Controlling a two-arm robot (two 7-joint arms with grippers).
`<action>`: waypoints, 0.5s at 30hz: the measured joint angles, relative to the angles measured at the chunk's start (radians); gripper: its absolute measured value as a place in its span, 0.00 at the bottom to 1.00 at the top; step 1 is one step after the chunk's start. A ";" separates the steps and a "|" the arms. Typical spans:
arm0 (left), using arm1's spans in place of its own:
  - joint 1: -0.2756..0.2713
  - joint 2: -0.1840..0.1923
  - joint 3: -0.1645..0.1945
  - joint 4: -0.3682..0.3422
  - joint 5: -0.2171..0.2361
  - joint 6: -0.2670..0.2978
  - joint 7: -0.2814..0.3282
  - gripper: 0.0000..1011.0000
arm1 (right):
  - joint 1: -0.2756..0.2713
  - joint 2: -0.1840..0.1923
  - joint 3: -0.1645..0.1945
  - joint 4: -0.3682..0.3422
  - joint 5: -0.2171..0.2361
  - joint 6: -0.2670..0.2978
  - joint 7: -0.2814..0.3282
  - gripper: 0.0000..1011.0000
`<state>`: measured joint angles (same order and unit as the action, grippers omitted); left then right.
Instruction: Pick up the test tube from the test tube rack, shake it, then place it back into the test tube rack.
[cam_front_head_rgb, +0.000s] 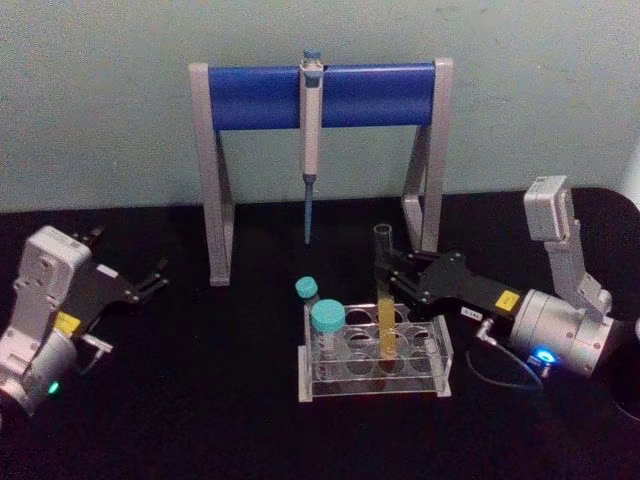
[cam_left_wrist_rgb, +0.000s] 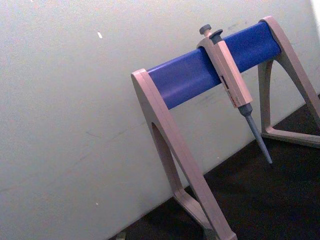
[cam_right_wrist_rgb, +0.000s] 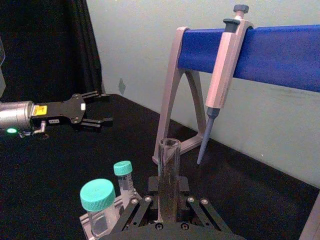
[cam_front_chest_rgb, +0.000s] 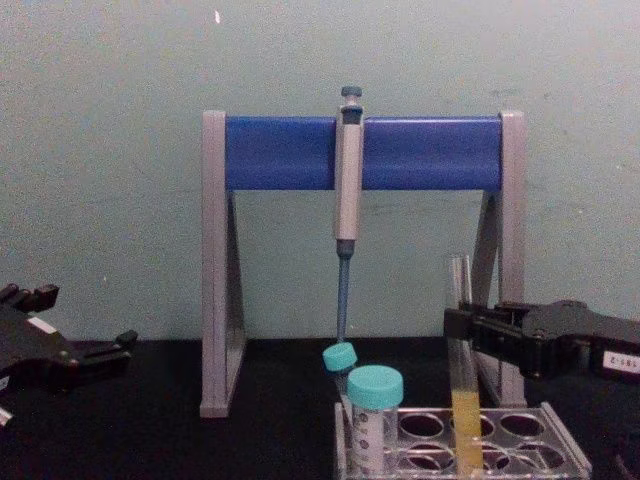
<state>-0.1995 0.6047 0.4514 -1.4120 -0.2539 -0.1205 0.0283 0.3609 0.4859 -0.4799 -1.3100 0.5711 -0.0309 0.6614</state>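
My right gripper (cam_front_head_rgb: 384, 278) pinched the test tube (cam_front_head_rgb: 385, 322) up high. It stood straight up in the test tube rack (cam_front_head_rgb: 441, 376), so I should let go of it. My left gripper (cam_right_wrist_rgb: 102, 107) sat far off, jaws spread.

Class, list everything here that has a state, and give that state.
test tube: uncapped, upright in the test tube rack, yellow liquid in its lower part.
right gripper: fingers shut on the test tube.
left gripper: fingers open, idle at the left.
teal-capped tubes: capped, standing in the rack.
pipette: hanging on the stand.
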 joint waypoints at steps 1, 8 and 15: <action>0.000 0.000 0.000 0.000 0.000 0.000 0.000 0.99 | 0.000 0.000 0.000 0.000 0.000 0.000 0.000 0.23; 0.000 0.000 0.000 0.000 0.000 0.000 0.000 0.99 | -0.001 0.000 0.000 0.000 0.000 -0.001 0.000 0.23; 0.000 0.000 0.000 0.000 0.000 0.000 0.000 0.99 | -0.001 0.000 0.001 0.000 0.000 -0.001 0.000 0.23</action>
<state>-0.1995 0.6047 0.4514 -1.4120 -0.2539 -0.1205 0.0283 0.3602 0.4856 -0.4792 -1.3101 0.5713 -0.0317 0.6616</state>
